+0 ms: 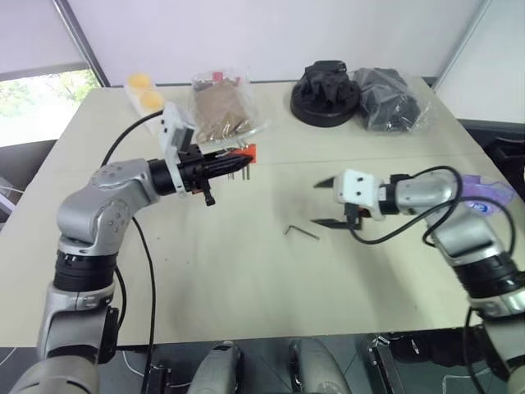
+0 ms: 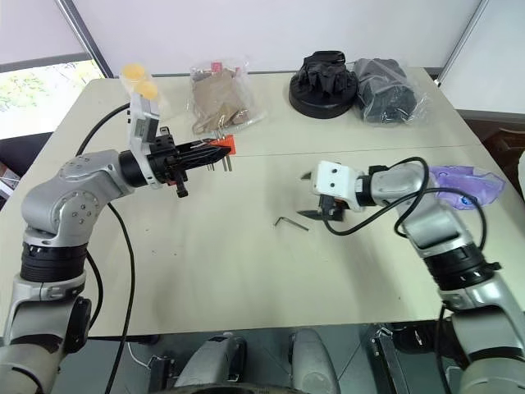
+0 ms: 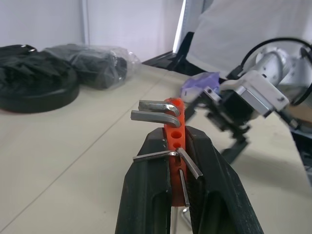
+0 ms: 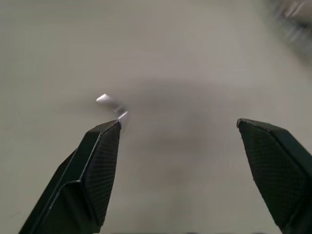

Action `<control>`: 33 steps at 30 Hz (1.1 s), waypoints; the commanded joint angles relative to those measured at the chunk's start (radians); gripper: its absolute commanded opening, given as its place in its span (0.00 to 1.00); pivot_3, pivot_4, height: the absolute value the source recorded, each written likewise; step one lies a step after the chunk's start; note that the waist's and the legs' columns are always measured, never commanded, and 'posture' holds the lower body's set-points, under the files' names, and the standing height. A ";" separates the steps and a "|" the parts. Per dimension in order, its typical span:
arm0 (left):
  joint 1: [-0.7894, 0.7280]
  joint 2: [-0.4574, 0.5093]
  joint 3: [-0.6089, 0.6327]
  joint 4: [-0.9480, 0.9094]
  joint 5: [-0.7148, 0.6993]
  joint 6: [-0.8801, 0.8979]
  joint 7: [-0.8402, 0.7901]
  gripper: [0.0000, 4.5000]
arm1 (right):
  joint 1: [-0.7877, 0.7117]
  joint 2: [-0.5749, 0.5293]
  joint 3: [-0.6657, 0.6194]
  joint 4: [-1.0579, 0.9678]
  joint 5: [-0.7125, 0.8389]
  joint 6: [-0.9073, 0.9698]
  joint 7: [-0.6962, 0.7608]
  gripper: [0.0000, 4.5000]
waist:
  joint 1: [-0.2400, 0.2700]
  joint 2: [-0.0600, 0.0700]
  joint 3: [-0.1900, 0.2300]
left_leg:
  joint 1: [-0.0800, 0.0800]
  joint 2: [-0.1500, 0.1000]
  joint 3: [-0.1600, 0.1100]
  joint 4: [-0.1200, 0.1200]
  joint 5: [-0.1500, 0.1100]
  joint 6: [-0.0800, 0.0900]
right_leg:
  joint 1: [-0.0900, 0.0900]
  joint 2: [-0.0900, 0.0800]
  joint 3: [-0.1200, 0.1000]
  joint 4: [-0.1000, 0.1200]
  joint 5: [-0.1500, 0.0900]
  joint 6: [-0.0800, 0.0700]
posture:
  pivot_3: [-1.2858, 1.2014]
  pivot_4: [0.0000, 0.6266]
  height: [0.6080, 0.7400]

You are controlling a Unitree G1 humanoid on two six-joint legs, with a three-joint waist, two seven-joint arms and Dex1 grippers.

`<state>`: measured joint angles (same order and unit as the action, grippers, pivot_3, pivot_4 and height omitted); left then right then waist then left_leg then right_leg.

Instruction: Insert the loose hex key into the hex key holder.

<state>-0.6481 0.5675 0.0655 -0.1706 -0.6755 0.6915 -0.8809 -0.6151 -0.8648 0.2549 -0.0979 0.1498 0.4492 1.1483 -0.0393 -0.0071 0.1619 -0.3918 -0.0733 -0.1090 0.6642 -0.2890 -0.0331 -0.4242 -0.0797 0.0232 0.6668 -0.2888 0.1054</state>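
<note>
**Right claw lines up on loose key as left holds the holder aloft**

The left claw (image 1: 234, 164) is clamped on the orange holder (image 1: 246, 153), carrying it above the table (image 1: 246, 279) near a clear bag (image 1: 220, 105) of brown goods. In the left wrist view, 2 bent keys sit in the holder's upper holes, thinner ones lower down between the black fingers (image 3: 146, 195), with what look like 2 empty holes between.

The loose key (image 1: 302, 231) lies flat on the table between the 2 arms, nearer the right one. The right claw (image 1: 326, 203) hangs just beside it, tilted down, its fingers wide apart and empty. In the right wrist view the key (image 4: 113, 106) shows just off one fingertip (image 4: 105, 151), not centred in the gap.

The step in hand appears to be the pickup. To do it well, the right claw likely needs to shift so the key's long leg sits midway between the tips, then come down until the tips nearly meet the table before closing. The rod is thin and lies flat, so a high or off-centre pinch could skid it away or flip it. Gripping near the bend would leave the straight end free to enter an empty hole.
</note>
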 commanded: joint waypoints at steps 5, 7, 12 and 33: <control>0.038 0.011 0.033 -0.088 -0.005 -0.012 0.040 0.00 | -0.011 0.066 0.055 -0.098 0.040 0.350 -0.040 0.87 | 0.004 0.000 0.000 | 0.000 0.000 0.000 0.000 0.000 0.000 | 0.000 -0.001 0.000 0.000 0.000 0.000 | 0.52 0.24 1.00; 0.046 0.014 0.036 -0.099 -0.009 -0.006 0.050 0.00 | -0.022 0.104 0.065 -0.111 0.040 0.390 -0.068 0.87 | 0.006 0.000 0.000 | 0.000 0.000 0.000 0.000 0.000 0.000 | 0.000 -0.001 0.000 0.000 0.000 0.000 | 0.52 0.24 1.00; 0.062 0.022 0.045 -0.124 -0.022 0.008 0.071 0.00 | -0.044 0.168 0.110 -0.060 -0.009 0.366 -0.125 0.87 | 0.014 0.000 0.000 | 0.000 -0.001 0.000 0.000 0.000 0.000 | 0.000 -0.001 0.000 0.000 0.000 0.000 | 0.52 0.24 1.00; 0.079 0.023 0.043 -0.169 -0.040 0.031 0.113 0.00 | -0.066 0.197 0.175 0.141 -0.138 0.226 -0.165 0.60 | 0.026 0.000 0.000 | 0.000 -0.001 0.000 0.001 0.000 0.000 | 0.000 -0.001 0.000 0.000 0.000 0.000 | 0.52 0.24 1.00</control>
<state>-0.5632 0.5857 0.0925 -0.3016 -0.7028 0.7308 -0.7666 -0.6793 -0.6551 0.4274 0.0245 0.0497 0.6703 0.9953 -0.0134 -0.0076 0.1616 -0.3920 -0.0743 -0.1086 0.6649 -0.2889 -0.0333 -0.4242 -0.0807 0.0231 0.6665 -0.2887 0.1054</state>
